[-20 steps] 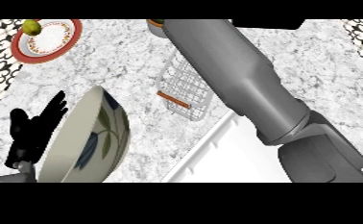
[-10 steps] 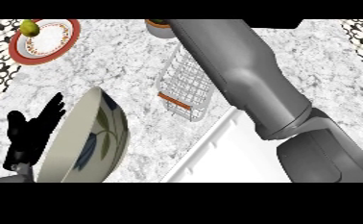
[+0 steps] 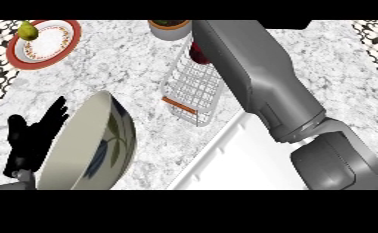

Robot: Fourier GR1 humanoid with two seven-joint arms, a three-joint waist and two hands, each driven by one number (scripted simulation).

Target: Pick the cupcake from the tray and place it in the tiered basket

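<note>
My right forearm [image 3: 258,82] runs from the lower right up to the top edge, crossing the right side of the wire tiered basket [image 3: 190,88]. Of the right hand only a black sliver [image 3: 286,24] shows at the top edge. A small dark red thing [image 3: 196,53] sits at the basket's far end against the forearm; I cannot tell whether it is the cupcake. The white tray [image 3: 221,159] lies at the lower middle, its visible part bare. My left hand [image 3: 31,138] rests open at the left edge, fingers up, almost wholly in view beside a large bowl.
A big grey bowl [image 3: 92,147] with a dark leaf pattern stands tilted at the lower left. A red-rimmed plate [image 3: 52,42] with a green pear [image 3: 28,29] is at the top left. A small pot [image 3: 170,28] stands beyond the basket.
My right forearm has swung a little to the right, uncovering more of the basket and the dark red thing at its far end. The left hand has stayed still.
</note>
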